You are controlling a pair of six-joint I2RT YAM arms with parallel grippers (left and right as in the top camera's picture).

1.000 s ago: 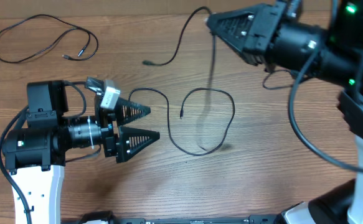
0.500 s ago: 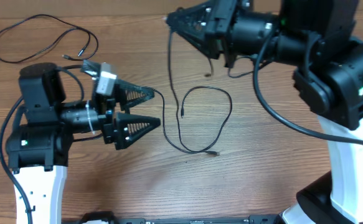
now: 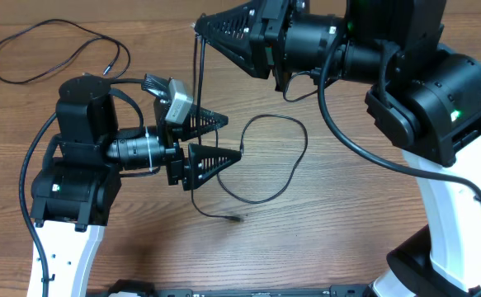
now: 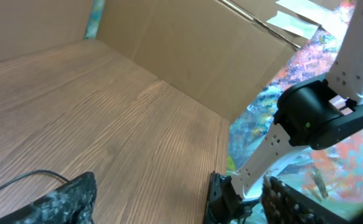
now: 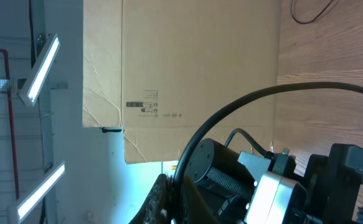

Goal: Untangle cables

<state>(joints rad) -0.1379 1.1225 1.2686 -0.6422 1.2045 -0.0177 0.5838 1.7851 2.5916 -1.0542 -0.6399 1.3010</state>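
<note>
Brown wooden tabletop is overhung by a thin black cable clamped in the right gripper, a grip seen overhead and in the right wrist view; left gripper is spread.

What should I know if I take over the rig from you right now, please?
Grippers: right gripper has its fingers shut on the held cable, which hangs down to the table; left gripper is open beside that hanging stretch, gripping nothing.
Cables: the looped cable lies mid-table; the coiled cable lies apart, far left.
Done: coiled cable separate.
Left: free the held cable from the looped cable; whether they cross is hidden behind the left gripper.
</note>
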